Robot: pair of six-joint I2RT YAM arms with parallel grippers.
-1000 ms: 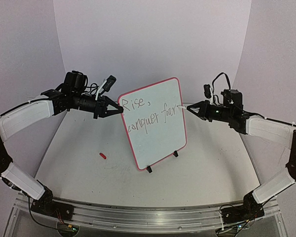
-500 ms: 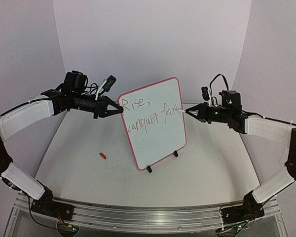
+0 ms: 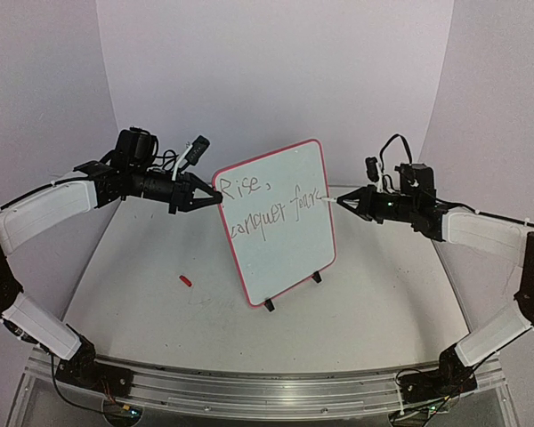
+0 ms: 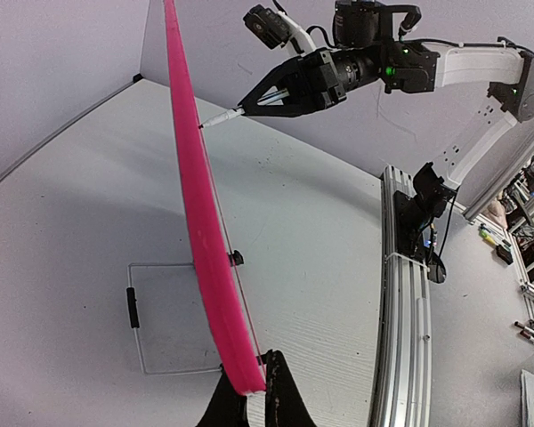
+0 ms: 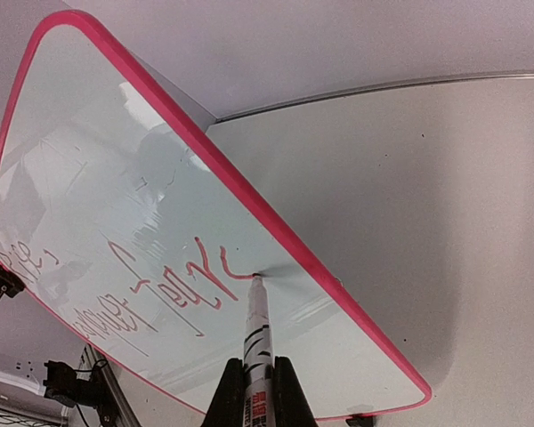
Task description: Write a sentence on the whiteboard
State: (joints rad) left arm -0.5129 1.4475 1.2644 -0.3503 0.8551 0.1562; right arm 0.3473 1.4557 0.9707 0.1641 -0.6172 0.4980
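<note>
The whiteboard [image 3: 280,222] stands upright on small black feet at the table's middle, with a red rim. The sentence [image 3: 271,206] reads "Rise, conquer fears" in two lines; in the right wrist view [image 5: 173,289] its strokes look red. My left gripper [image 3: 215,197] is shut on the board's left rim [image 4: 215,294]. My right gripper [image 3: 340,201] is shut on a white marker [image 5: 257,342], whose tip touches the board at the end of the last letter, close to the right rim. The right gripper [image 4: 246,105] also shows in the left wrist view.
A small red marker cap [image 3: 186,281] lies on the table left of the board. The board's thin rectangular wire stand, with a black sleeve [image 4: 169,316], rests on the table behind it. The aluminium rail [image 3: 267,387] runs along the near edge.
The right gripper has hardly moved, and the marker tip still touches the board at the last letter of "fears". The left arm and the board have not moved.
</note>
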